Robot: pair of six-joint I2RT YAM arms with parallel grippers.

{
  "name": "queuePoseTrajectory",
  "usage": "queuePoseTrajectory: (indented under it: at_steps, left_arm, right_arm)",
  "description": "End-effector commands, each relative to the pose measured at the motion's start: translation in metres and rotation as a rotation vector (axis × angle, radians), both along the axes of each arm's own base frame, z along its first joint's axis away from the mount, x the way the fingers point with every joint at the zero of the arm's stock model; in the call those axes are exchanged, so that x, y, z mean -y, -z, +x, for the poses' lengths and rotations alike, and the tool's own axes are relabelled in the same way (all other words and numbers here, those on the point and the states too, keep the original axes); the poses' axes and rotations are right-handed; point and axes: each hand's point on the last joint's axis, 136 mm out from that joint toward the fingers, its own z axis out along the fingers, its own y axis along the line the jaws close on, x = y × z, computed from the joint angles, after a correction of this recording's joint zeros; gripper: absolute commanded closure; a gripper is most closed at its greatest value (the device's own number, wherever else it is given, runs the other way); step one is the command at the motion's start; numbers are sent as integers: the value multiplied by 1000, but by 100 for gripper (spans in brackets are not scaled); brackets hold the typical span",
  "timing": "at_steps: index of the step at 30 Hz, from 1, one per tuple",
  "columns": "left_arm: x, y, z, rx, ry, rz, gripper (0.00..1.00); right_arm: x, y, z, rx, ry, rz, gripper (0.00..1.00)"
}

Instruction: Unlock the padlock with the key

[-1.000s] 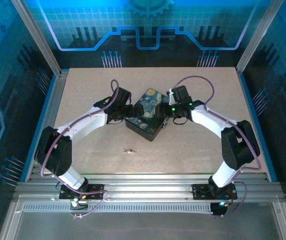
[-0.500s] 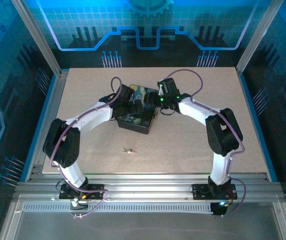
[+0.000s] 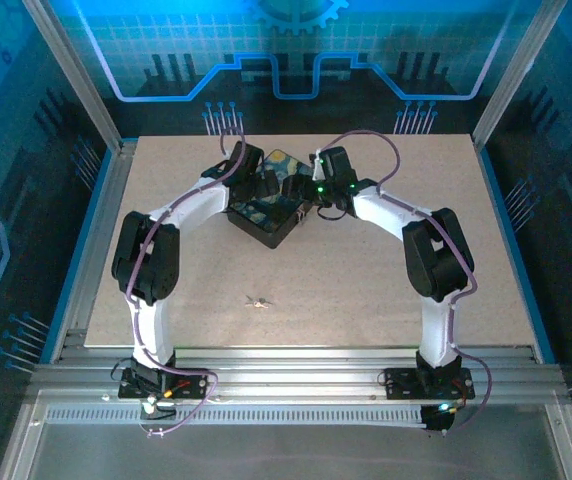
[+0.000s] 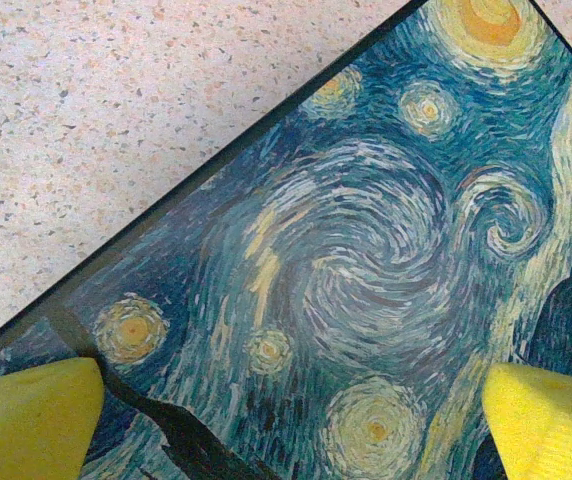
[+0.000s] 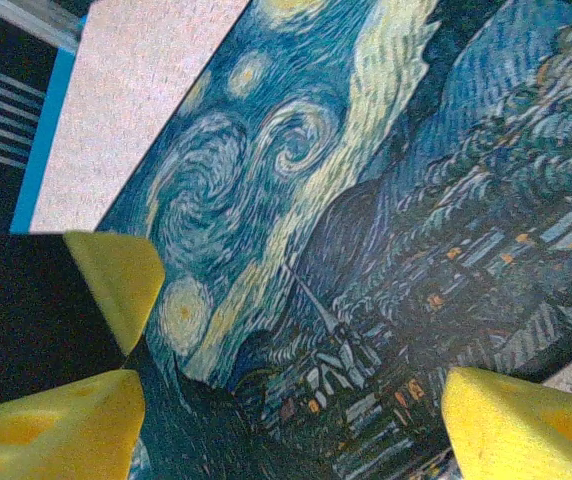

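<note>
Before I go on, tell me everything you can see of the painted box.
The box is rectangular, with black sides and a shut lid printed with a swirling blue-and-yellow starry sky above a dark town. It lies flat on the speckled table, turned at an angle, toward the far middle. The left gripper and right gripper are over the lid, jaws wide; I cannot tell if they touch it.

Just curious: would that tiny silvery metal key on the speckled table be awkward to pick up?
Probably: the tiny silvery metal key seems flat on the speckled table, leaving little to grip. It looks thin and light, so a nudge would likely slide it, not roll.
</note>
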Motion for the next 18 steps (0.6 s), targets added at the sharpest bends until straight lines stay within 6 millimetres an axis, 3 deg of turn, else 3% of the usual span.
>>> queuePoseTrajectory:
  at_steps: [1,4,7,12,18]
  left_arm:
    - [10,-18,-13,-16,82,-24,1]
    - [0,-48,-27,7,85,-21,1]
    - [-21,-59,-50,-4,49,-8,1]
    - [-71,-50,-94,-29,-59,28,1]
    - [-126,-35,-136,-63,-254,-26,1]
  right_arm:
    - [-9,0,-43,-84,-160,-60,19]
    - [-11,-27,-62,-33,-239,-91,19]
    - [-13,-34,-95,-20,-315,-130,20]
    - [-16,-18,-161,-43,-412,-182,24]
    - [-42,17,-238,-50,-618,-260,38]
